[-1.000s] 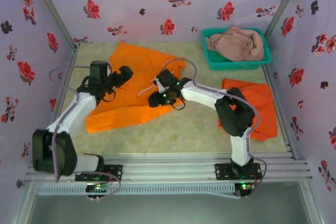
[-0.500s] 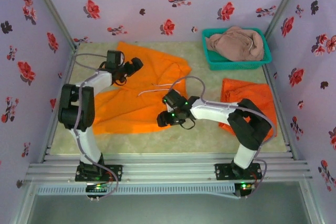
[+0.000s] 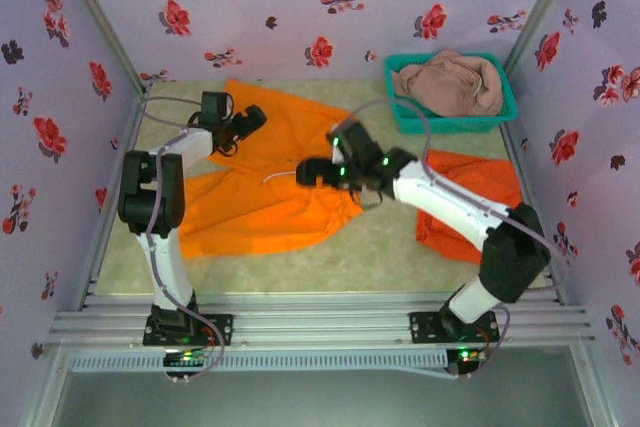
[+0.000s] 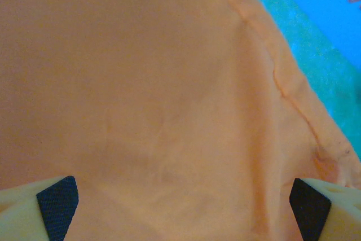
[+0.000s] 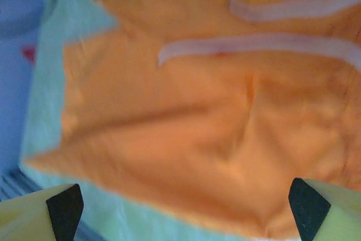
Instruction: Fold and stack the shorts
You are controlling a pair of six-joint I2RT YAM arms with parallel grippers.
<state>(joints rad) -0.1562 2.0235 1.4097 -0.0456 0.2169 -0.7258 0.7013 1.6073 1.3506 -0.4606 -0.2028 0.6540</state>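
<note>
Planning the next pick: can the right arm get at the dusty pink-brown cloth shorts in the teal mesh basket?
Probably yes: the pink-brown shorts lie uncovered in the open-topped teal basket at far right, and the right gripper is open.

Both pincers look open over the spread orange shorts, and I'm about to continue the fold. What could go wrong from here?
1. The white drawstring lies loose on the spread orange shorts, just ahead of the right pincer. It may get pinched instead of cloth.
2. The right arm crosses above the folded orange shorts. A low sweep could drag them open.
</note>
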